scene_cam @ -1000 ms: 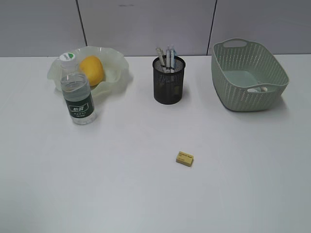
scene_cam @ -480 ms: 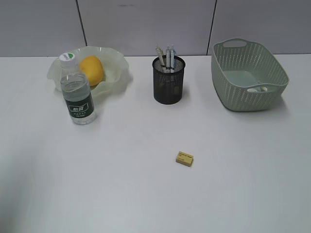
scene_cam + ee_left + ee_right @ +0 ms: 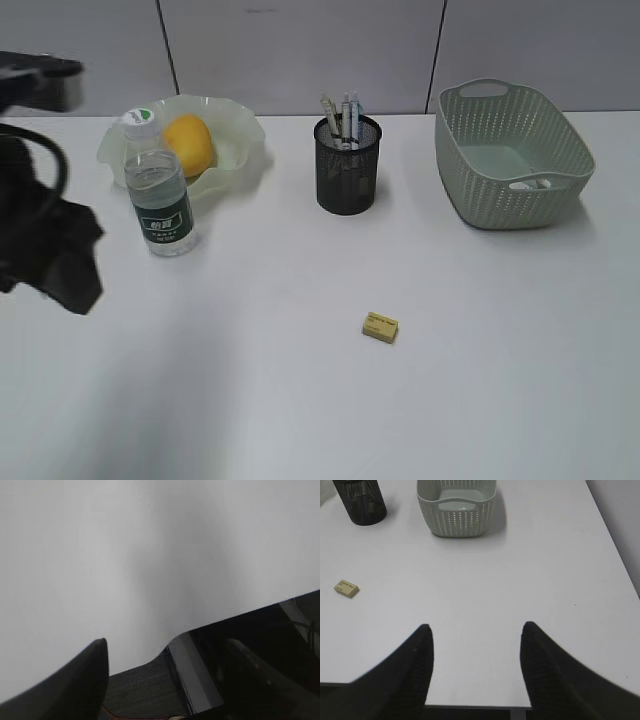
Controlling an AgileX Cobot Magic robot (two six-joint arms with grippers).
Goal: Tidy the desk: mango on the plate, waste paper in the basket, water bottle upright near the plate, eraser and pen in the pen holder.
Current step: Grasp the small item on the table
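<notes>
Exterior view: mango [image 3: 189, 144] sitting in plate [image 3: 237, 150] at back left of white table [image 3: 300, 400]; water bottle [image 3: 159, 190] upright, touching or just in front of plate's near rim. Pen holder [image 3: 348, 166] at back centre, several pens [image 3: 340, 116] standing in it. Basket [image 3: 510, 155] at back right, a pale scrap, likely waste paper [image 3: 540, 183], just visible inside by the near handle. Eraser [image 3: 380, 326] lying flat on bare table, well in front of pen holder, apart from everything else. Dark blurred left arm [image 3: 45, 230] at left edge, near bottle but not touching. Left wrist view: left gripper [image 3: 165, 675] spread open, empty, over the table's edge, dark floor beyond. Right wrist view: right gripper [image 3: 476, 645] also spread open, holding nothing, above the table's near edge; eraser [image 3: 346, 588] far to the left, basket [image 3: 456, 507] and pen holder [image 3: 360, 501] beyond.
</notes>
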